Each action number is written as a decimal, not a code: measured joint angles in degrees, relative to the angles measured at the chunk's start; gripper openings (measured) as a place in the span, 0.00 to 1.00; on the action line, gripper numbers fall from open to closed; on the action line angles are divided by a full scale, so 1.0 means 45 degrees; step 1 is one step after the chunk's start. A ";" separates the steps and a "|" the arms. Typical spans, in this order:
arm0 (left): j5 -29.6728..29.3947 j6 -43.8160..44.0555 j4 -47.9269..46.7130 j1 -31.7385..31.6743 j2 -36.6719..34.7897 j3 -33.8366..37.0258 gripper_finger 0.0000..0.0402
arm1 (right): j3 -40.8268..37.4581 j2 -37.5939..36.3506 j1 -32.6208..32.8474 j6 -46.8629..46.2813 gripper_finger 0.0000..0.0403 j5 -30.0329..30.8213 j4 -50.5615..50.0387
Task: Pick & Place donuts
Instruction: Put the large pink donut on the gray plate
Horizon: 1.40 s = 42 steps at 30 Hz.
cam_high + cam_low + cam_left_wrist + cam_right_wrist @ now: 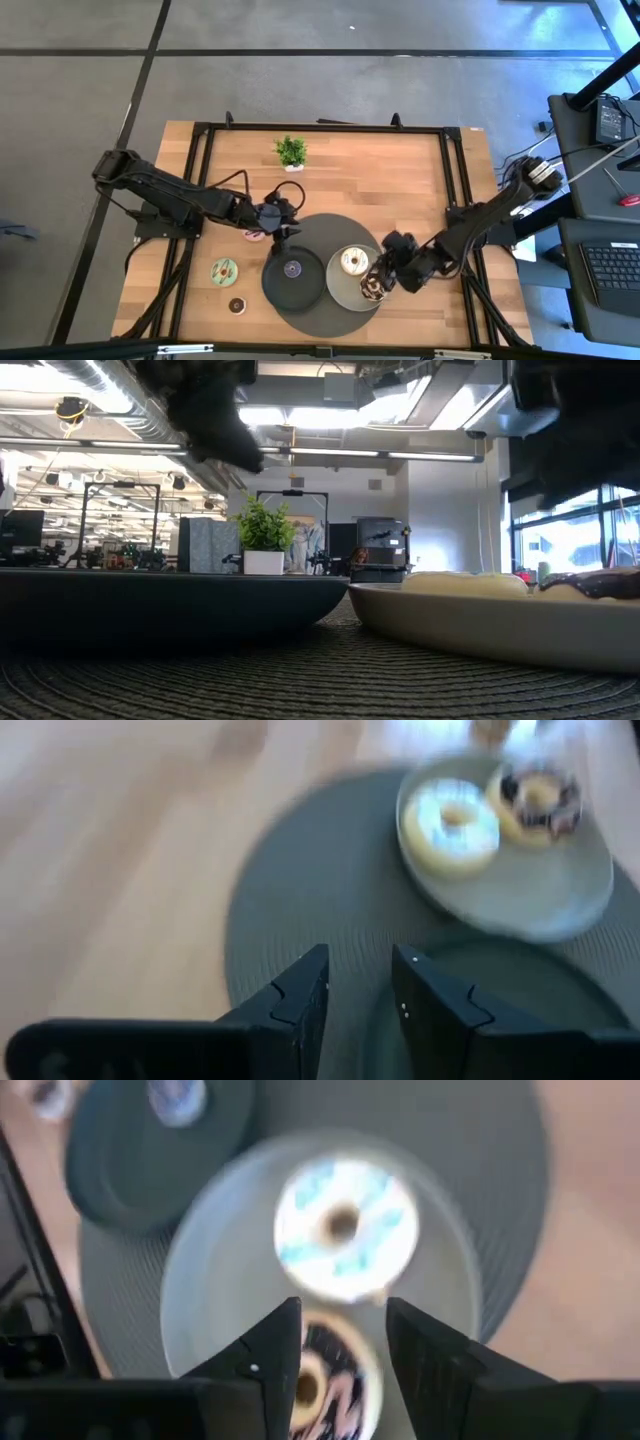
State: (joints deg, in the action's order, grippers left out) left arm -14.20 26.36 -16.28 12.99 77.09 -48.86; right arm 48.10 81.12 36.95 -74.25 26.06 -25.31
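Observation:
A light grey plate point(345, 290) holds a white-iced donut point(353, 261) and a chocolate donut point(372, 289). My right gripper point(342, 1342) hovers open over the chocolate donut point(322, 1385), a finger on either side and above it. In the low view both donuts lie flat on the plate point(470, 622). A tiny purple donut point(292, 268) sits in a dark plate point(293, 285). My left gripper point(358, 990) is open and empty above the far left edge of the round mat point(300, 880). A pink donut point(254, 235) shows partly beneath it. A green donut point(223, 270) and a tiny brown one point(237, 305) lie on the wood.
Both plates stand on a dark woven round mat point(320, 322) at the table's near middle. A small green potted plant point(291, 152) stands near the far edge. Black frame rails point(450, 180) run along the table's sides. Bare wood lies between the plant and the mat.

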 joint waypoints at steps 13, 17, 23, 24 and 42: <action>0.1191 0.7492 -0.7096 0.0152 -0.0240 0.0010 0.27 | 0.0010 -0.2844 -0.2310 0.4914 0.37 0.1882 -0.0179; 0.1114 0.9480 -0.7545 0.0105 -0.0240 0.0181 0.27 | 0.0010 -0.2910 -0.2953 0.5618 0.37 0.1865 -0.0168; 0.1479 0.9343 -0.7387 0.0598 -0.0240 0.0189 0.28 | 0.0010 -0.2905 -0.3585 0.6422 0.37 0.1850 -0.0155; 0.1490 0.9338 -0.7385 0.0643 -0.0240 0.0189 0.28 | 0.0010 -0.2905 -0.3667 0.6573 0.36 0.1851 -0.0153; 0.0147 1.2656 -0.8687 0.0486 -0.0230 0.0189 0.43 | 0.0010 -0.2895 -0.4527 0.6987 0.36 0.1826 -0.0143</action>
State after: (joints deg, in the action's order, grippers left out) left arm -13.54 83.31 -55.37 15.18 76.05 -48.01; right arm 48.14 68.10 16.58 -42.81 34.28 -25.96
